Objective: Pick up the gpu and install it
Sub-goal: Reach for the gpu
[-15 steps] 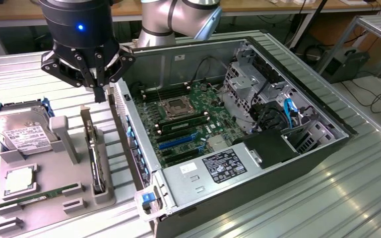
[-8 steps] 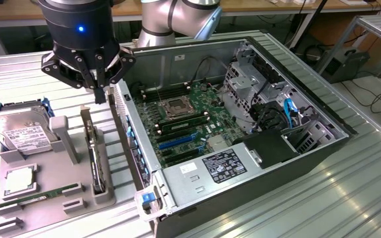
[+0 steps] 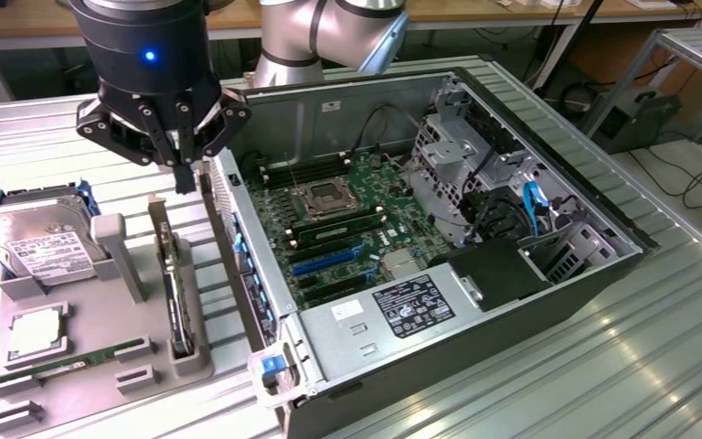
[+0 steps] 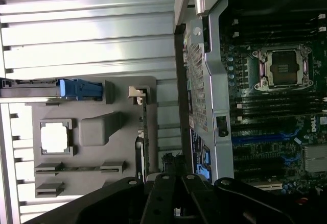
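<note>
Gripper (image 3: 184,181), jaws shut & empty, hangs over the gpu (image 3: 175,291), standing on edge in the grey tray (image 3: 95,320) beside the PC case (image 3: 497,366); expect it light, stiff, fragile, so you'd pinch its top edge, not the cooler.

A: What is cut off?
B: Arm (image 3: 326,37), at 12 o'clock in the exterior view; case (image 3: 515,306), its corner at 6 o'clock.
A: Hidden?
B: gpu (image 3: 178,293) stands edge-on: cooler face unseen. Label (image 3: 412,306) text too small to read.
</note>
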Controlling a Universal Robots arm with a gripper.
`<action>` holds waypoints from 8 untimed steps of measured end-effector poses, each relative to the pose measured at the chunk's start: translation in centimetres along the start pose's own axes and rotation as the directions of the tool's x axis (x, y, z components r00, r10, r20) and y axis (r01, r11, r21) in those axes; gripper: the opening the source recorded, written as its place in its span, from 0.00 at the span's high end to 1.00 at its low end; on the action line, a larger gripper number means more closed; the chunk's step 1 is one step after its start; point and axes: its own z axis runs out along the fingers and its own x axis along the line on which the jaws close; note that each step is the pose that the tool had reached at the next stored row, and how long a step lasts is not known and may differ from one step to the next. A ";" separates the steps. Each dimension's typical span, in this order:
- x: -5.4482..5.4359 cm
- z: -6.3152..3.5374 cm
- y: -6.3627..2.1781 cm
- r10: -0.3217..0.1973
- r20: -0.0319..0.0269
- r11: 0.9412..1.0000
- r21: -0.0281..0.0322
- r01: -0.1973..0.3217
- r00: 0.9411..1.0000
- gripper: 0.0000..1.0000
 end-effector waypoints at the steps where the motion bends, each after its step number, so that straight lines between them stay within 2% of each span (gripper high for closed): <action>1: 0.0 0.01 -0.02 0.000 0.000 1.000 0.000 0.000 1.000 0.89; 8: 0.0 0.02 -0.30 0.000 0.000 1.000 0.000 0.000 1.000 0.89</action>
